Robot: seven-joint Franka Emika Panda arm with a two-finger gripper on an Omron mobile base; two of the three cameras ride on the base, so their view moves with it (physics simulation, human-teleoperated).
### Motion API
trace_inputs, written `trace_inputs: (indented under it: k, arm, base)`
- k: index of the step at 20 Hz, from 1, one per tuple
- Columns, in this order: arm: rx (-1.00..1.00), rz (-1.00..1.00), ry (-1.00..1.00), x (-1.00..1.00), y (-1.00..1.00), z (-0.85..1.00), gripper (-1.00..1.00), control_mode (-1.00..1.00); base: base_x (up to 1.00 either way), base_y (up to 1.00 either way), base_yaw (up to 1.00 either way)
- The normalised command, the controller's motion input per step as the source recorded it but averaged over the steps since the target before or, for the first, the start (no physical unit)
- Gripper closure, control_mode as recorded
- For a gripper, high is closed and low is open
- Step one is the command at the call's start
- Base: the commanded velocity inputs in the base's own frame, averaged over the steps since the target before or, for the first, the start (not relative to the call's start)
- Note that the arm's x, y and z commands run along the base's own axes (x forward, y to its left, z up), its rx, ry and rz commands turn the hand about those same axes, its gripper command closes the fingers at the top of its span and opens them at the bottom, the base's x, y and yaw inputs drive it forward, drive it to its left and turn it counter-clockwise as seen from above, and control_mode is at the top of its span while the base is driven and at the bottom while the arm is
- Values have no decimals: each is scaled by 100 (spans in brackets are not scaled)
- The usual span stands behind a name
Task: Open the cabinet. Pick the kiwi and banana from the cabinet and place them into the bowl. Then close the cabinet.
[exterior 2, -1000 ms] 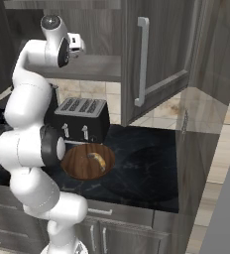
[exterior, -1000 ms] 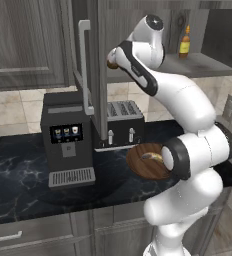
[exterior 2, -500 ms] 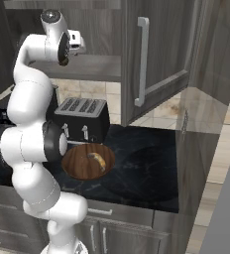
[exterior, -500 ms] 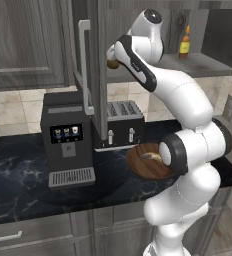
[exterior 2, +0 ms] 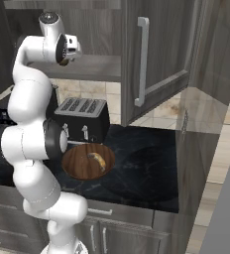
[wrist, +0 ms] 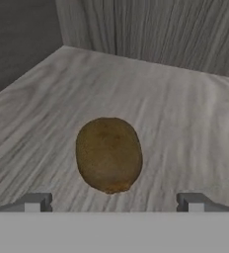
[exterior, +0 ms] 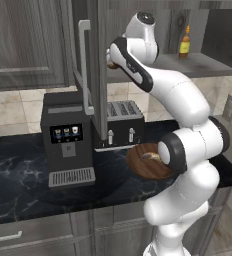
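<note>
The kiwi (wrist: 109, 154), brown and fuzzy, lies on the grey shelf (wrist: 185, 113) of the cabinet. My gripper (wrist: 114, 202) is open, with one fingertip on each side just short of the fruit and nothing held. In the left base view the arm reaches past the open door (exterior: 90, 75) with the gripper (exterior: 110, 63) over the shelf. The wooden bowl (exterior: 138, 167) sits on the counter below with the banana (exterior: 149, 156) lying in it. From the right the bowl (exterior 2: 77, 163), the banana (exterior 2: 97, 160) and the other open door (exterior 2: 154, 64) show.
A dark toaster (exterior: 120, 122) stands behind the bowl and a coffee machine (exterior: 68, 140) to its left on the black marble counter (exterior: 23, 185). An amber bottle (exterior: 185, 42) stands on the shelf's right end. The open doors flank the arm.
The hand has crept a little lower and further into the cabinet towards the kiwi. The jaws stay open. Bowl and banana have not moved.
</note>
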Motion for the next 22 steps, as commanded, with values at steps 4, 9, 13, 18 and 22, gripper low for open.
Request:
trace_inputs:
  k: [4,9,13,18,22]
  arm:
    - [0,0,3,7,21,-19,-100,-100]
    - [0,0,0,18,1,0,-100,-100]
    - [0,0,0,20,0,0,-100,-100]
    - [0,0,0,27,0,-1,-100,-100]
    - [0,0,0,34,4,-8,-100,-100]
  base:
    - [0,0,0]
    - [0,0,0]
    - [0,0,0]
    - [0,0,0]
    - [0,0,0]
